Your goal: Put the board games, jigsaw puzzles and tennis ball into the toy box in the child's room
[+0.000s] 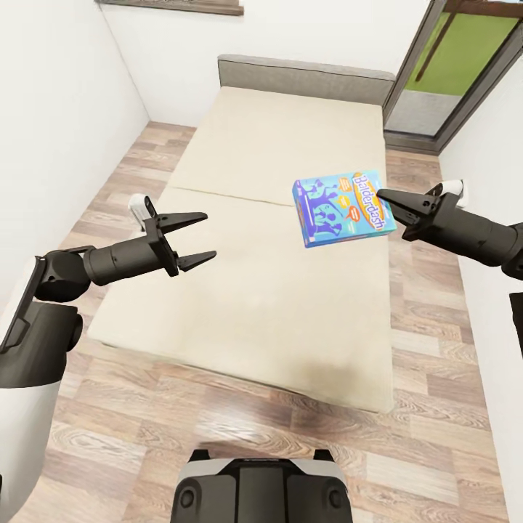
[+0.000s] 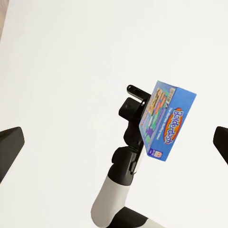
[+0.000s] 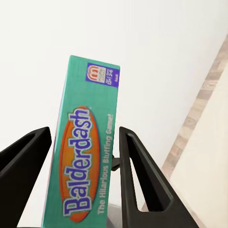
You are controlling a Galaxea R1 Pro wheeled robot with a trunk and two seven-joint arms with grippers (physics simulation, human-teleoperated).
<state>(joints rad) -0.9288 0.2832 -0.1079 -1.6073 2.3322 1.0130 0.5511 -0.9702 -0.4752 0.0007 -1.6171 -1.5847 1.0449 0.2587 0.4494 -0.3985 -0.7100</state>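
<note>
Right end effector [image 1: 388, 205] clamps the blue Balderdash box [image 1: 341, 208], held clear above the bed [image 1: 247, 290]. Left end effector [image 1: 205, 237] spread wide, empty.

Your head camera shows:
- the bed [image 1: 247, 290], beige mattress, grey headboard at the far end;
- the blue Balderdash box [image 1: 341, 208], raised over the mattress near its right edge, pinched at one side by your right gripper [image 1: 388, 200];
- your left gripper [image 1: 196, 237], jaws spread and empty, over the bed's left side;
- wood-plank floor [image 1: 436, 349] around.
</note>
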